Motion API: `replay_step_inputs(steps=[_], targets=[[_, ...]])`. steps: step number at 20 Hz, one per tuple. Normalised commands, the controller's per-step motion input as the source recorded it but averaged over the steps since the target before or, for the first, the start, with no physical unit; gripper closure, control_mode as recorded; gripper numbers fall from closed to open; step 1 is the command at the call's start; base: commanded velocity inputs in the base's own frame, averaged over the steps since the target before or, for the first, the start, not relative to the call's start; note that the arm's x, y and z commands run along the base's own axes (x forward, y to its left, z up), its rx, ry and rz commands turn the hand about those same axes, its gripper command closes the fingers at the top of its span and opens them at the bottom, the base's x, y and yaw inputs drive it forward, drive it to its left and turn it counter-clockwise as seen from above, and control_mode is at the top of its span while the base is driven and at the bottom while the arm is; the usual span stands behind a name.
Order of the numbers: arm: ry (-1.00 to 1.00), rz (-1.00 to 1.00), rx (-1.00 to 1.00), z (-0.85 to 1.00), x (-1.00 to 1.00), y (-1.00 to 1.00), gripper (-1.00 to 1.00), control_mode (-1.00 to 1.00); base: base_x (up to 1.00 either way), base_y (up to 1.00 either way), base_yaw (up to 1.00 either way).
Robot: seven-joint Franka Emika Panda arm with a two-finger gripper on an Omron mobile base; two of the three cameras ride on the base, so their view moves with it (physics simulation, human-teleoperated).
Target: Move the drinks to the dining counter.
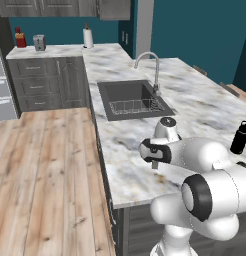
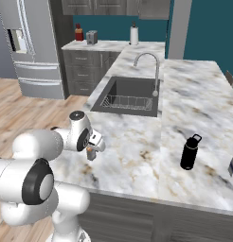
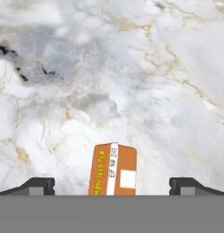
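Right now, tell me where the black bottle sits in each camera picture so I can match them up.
Left base view: the black bottle stands at the far right edge, on the marble counter, beyond the arm.
Right base view: it stands right of centre on the same counter, nearer the front edge than the sink.
Hand view: not in it.
Shared landmark: the sink with its curved faucet, also seen in the right base view.

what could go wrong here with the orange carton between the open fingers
1. The orange carton sits well in from the marble counter edge; a nudge from the open end effector could knock it over.
2. It is small and upright, so an off-centre close may tip it.
3. The black bottle stands near any sweep across.
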Motion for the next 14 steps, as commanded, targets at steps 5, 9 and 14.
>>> replay_step_inputs(steps=[5,9,14], targets=[[0.04,0.00,0.00,-0.11,0.07,0.00,-1.00,-1.00,0.00,0.00,0.00],[0.04,0.00,0.00,-0.15,0.00,0.00,-1.00,-1.00,0.00,0.00,0.00],[0.03,0.00,0.00,-0.18,0.00,0.00,-1.00,-1.00,0.00,0.00,0.00]])
